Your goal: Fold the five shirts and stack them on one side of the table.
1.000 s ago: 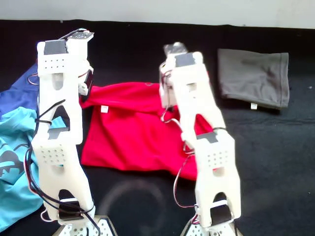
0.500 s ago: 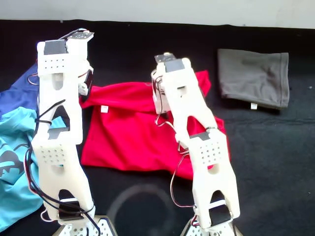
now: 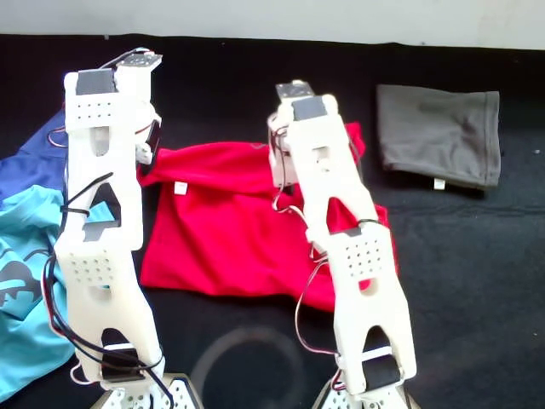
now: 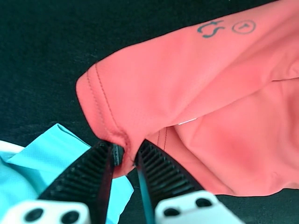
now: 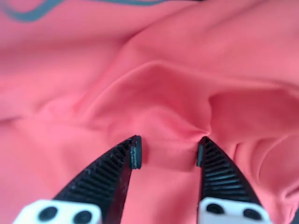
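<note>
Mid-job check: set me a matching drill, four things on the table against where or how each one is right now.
Things:
1. red shirt
2. grey shirt
3. turquoise shirt
4. left gripper

Place or state:
A. folded, at the far right of the table
B. jaws closed on a sleeve hem
C. spread out in the middle
D. crumpled at the left edge, next to the navy shirt

Pairs: 1-C, 2-A, 3-D, 4-B
</note>
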Controlling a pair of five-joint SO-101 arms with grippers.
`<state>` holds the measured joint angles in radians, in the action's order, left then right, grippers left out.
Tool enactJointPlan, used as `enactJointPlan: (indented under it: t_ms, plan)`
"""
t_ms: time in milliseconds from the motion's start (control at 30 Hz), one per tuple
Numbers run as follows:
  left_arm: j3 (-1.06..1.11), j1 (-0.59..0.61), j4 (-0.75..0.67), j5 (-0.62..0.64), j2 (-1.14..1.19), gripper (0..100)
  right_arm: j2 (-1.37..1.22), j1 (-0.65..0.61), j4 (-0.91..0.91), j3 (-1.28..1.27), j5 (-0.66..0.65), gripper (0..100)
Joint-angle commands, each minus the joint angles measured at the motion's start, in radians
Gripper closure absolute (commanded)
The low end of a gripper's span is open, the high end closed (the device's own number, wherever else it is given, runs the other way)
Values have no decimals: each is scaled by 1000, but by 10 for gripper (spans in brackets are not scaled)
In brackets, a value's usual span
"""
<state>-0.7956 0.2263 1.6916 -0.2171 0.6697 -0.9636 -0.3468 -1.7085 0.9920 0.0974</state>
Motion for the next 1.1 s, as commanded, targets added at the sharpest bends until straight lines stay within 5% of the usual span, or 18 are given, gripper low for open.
enactJointPlan:
  t_ms: [0,133,267,500,1067]
  plan:
    - [-8,8,-5,-11,-7,992,-22,39,4,76,8,807]
    - [-8,8,-5,-11,-8,992,-44,59,-25,113,2,824]
    - [-8,7,-5,-11,-12,992,-44,84,-28,131,2,996]
    - [-8,7,-3,-11,-16,992,8,127,-54,226,-2,993]
    - [-47,7,71,-8,-343,992,498,163,-51,271,-416,993]
